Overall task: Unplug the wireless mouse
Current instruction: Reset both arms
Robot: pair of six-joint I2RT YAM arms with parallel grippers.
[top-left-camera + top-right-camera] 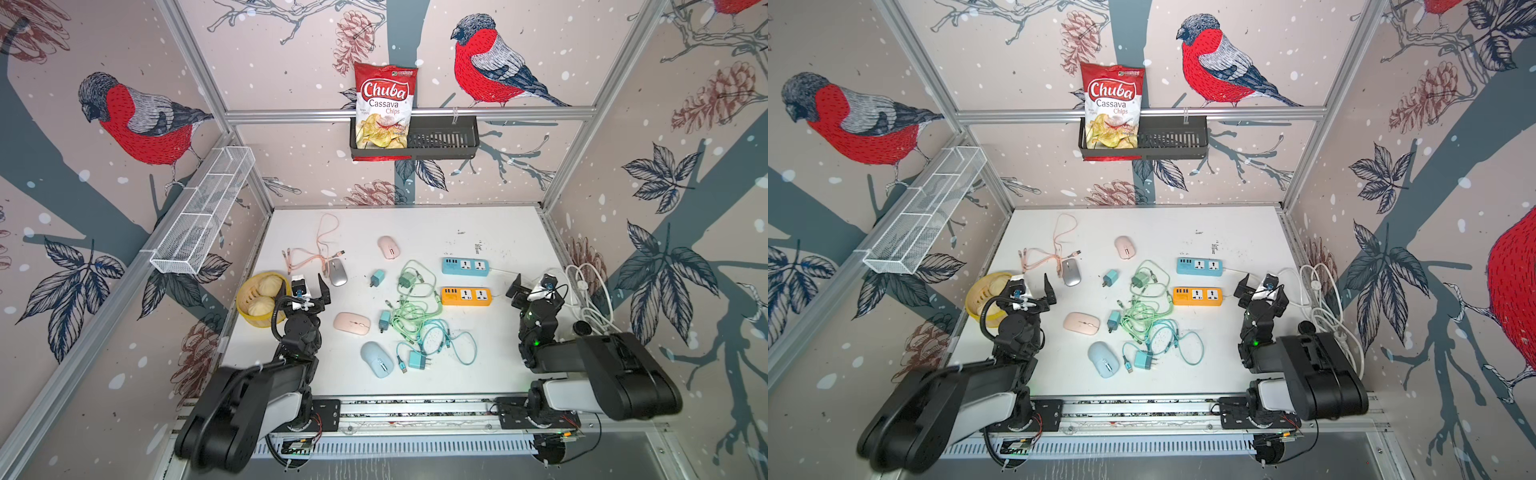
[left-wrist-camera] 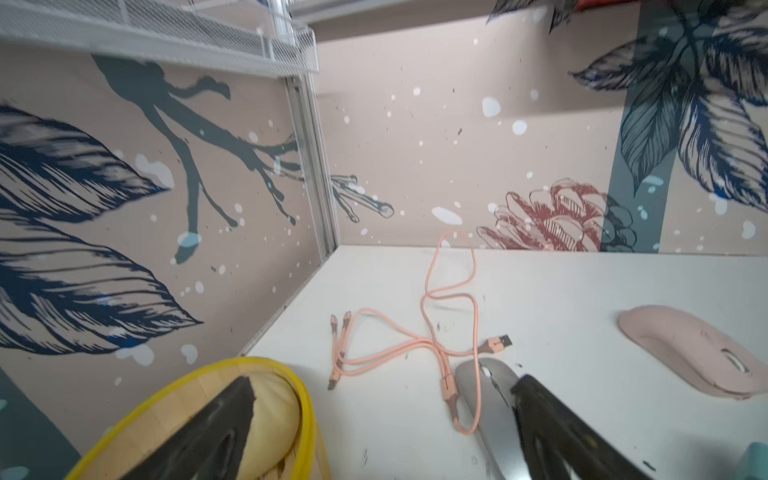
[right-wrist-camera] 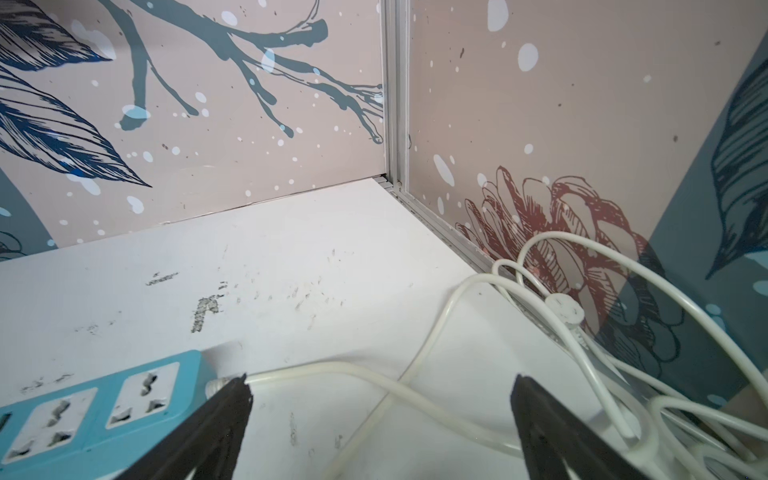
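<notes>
Two arms [image 1: 297,332] bent low, fingers [image 2: 552,428] spread

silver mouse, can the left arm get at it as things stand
Probably yes: the open left end effector hovers beside the silver mouse, nothing between them; the pink cable drapes over it.

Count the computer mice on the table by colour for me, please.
pink mice: 2
silver mouse: 1
blue mouse: 1
Total: 4
</notes>
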